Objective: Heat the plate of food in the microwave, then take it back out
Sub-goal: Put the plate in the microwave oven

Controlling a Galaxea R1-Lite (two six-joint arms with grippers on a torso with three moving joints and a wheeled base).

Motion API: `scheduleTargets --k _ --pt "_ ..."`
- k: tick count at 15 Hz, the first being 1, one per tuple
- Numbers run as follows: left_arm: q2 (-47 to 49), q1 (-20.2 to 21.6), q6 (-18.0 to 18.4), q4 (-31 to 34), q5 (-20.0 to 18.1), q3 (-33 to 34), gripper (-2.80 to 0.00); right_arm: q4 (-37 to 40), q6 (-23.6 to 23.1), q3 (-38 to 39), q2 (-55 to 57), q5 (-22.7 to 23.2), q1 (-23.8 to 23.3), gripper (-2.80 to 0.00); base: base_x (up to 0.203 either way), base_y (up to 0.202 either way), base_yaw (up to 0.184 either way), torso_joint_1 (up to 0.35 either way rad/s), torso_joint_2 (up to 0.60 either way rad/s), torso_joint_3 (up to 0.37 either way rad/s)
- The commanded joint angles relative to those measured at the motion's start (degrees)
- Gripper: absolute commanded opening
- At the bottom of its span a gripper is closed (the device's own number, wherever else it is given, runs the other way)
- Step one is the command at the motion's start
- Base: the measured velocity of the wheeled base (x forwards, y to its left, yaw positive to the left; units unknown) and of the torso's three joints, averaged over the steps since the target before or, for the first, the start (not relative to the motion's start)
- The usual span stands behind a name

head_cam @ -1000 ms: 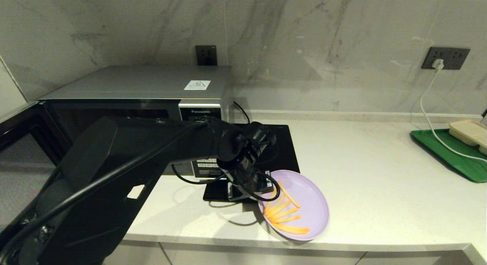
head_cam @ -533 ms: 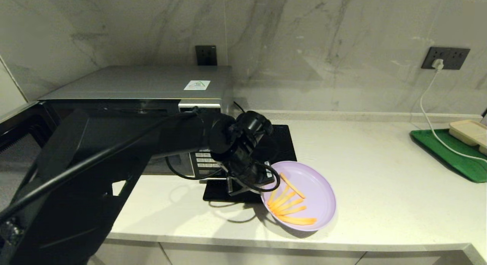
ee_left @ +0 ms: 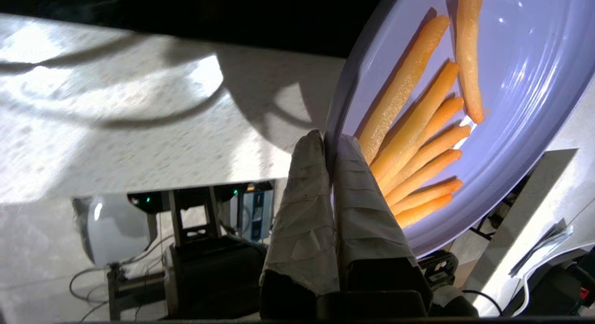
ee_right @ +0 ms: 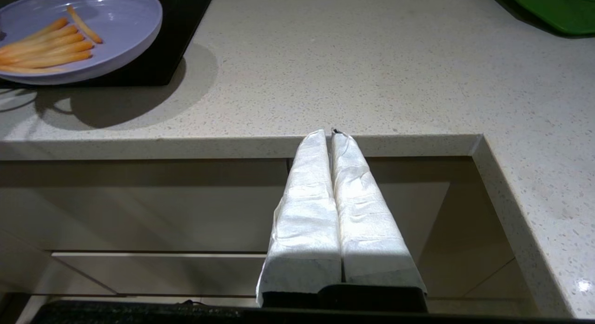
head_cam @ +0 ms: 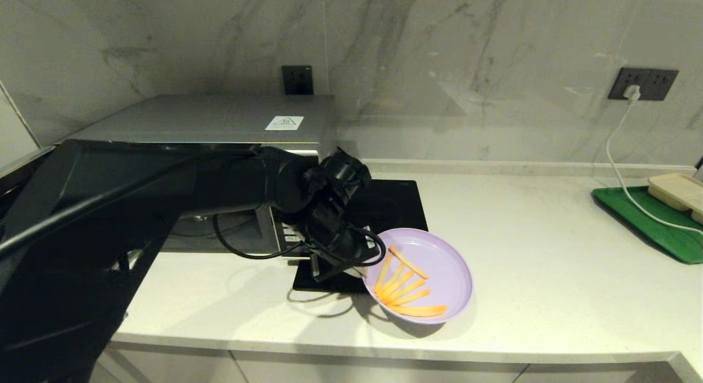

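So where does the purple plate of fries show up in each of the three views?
Head view: plate low at centre, lifted over the counter edge, its rim pinched by the left gripper.
Left wrist view: plate fills the upper right, rim between the gripper's fingers.
Right wrist view: plate in the top left corner.
Shared landmark: the black cooktop, right beside the plate.

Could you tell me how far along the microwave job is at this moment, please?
Done: the left gripper has its jaws shut on the rim of the plate of food, lifted clear of the counter. In hand: the plate hangs by the cooktop, outside the microwave. Whether heating has happened cannot be told. The right gripper is parked above the counter edge, jaws shut.
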Motion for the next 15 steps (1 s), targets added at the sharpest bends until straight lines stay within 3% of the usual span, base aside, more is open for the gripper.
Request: scheduleTargets --k 1,15 --pt "-3.8 1.1 -0.3 -0.2 -0.1 4.6 -2.8 0.0 0.0 0.0 -0.1 0.0 0.0 -2.8 0.0 0.0 0.0 0.0 0.0 0.0" --pt "-28.6 13.9 -0.4 -8.1 -1.8 36.8 -2.8 0.0 0.0 0.0 0.0 0.0 0.0 -2.8 0.0 0.0 0.0 0.0 0.0 0.0"
